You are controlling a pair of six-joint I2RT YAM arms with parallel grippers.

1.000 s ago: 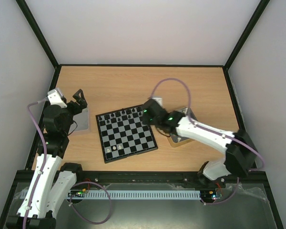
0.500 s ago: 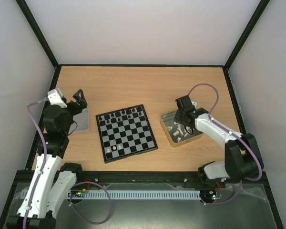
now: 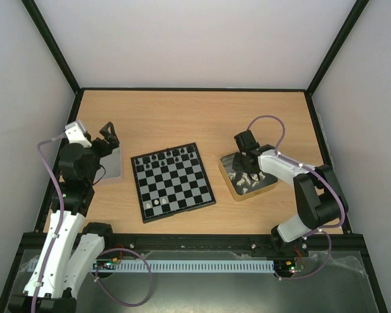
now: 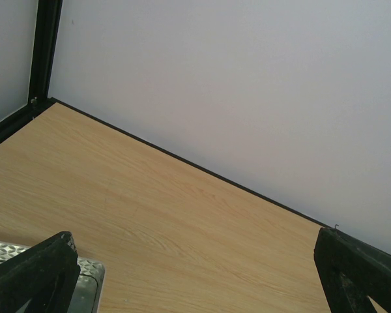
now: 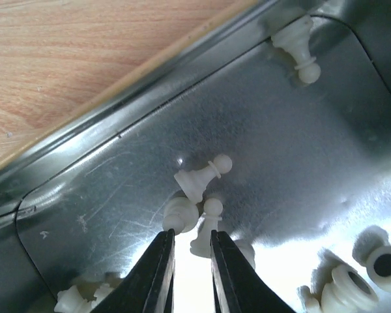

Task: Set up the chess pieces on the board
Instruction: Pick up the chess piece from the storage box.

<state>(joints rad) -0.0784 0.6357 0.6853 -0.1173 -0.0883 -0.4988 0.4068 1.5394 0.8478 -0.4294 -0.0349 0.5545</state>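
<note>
1. Since a second earlier, my right gripper (image 3: 242, 160) had swung off the board (image 3: 174, 184) and dropped into the gold-rimmed tray (image 3: 272, 186); my left arm had not shifted.
2. Its jaws had narrowed to a slim gap about a lying white pawn (image 5: 205, 225); whether they pinched it, I could not tell.
3. My left gripper (image 4: 192, 238) hung spread wide and held nothing, by the silver tray (image 4: 88, 277).
4. Black chess pieces (image 3: 166, 157) lined the board's far row, three white ones (image 3: 158, 203) stood near its near edge, and more whites lay loose in the gold-rimmed tray.
5. I judged the pawn light, hard and slick on the metal, apt to roll or squirt free; best pinched gently across its waist, below the head.
</note>
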